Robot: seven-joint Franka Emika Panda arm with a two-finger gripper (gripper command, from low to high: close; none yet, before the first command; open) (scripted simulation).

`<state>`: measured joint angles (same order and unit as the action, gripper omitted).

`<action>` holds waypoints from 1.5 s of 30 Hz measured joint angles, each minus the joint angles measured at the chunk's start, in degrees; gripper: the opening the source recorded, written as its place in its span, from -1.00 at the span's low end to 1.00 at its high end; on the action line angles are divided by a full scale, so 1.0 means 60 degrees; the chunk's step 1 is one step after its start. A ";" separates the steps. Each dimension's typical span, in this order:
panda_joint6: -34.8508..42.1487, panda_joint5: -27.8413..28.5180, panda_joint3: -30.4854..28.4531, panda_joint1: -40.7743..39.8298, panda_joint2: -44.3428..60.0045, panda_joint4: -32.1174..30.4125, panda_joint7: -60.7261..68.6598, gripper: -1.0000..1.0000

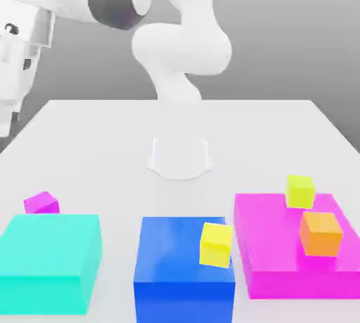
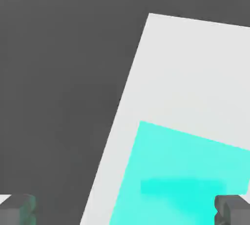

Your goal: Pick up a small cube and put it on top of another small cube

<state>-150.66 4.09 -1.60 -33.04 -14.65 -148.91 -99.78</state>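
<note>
Apart, hand (image 2: pixel 125 209) open above cyan block (image 2: pixel 180 175).

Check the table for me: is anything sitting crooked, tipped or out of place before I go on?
One thing stands out: the yellow cube on the blue block sits slightly turned near its right edge in the exterior view, but flat. The small magenta cube behind the cyan block is slightly turned. Nothing spilled or damaged.

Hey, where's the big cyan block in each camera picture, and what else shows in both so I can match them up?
Exterior view: the cyan block sits on the white table, front corner at the exterior view's left.
Hand view: the cyan block lies below, between the gripper fingertips.
Shared landmark: the white table's edge.
</note>
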 joint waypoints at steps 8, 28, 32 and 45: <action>-0.1229 -0.0258 -0.0792 -0.1586 0.1998 -0.1108 -0.3100 0.00; -0.2956 -0.1430 -0.0452 -0.2511 0.4305 -0.1371 -0.3769 -1.00; -0.1978 -0.0890 -0.0514 -0.2404 0.3214 -0.1420 -0.3971 -1.00; 0.0950 0.0816 -0.0019 -0.2408 0.4265 0.1118 0.0702 -1.00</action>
<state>-144.96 8.99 -1.71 -47.49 10.94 -142.20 -95.57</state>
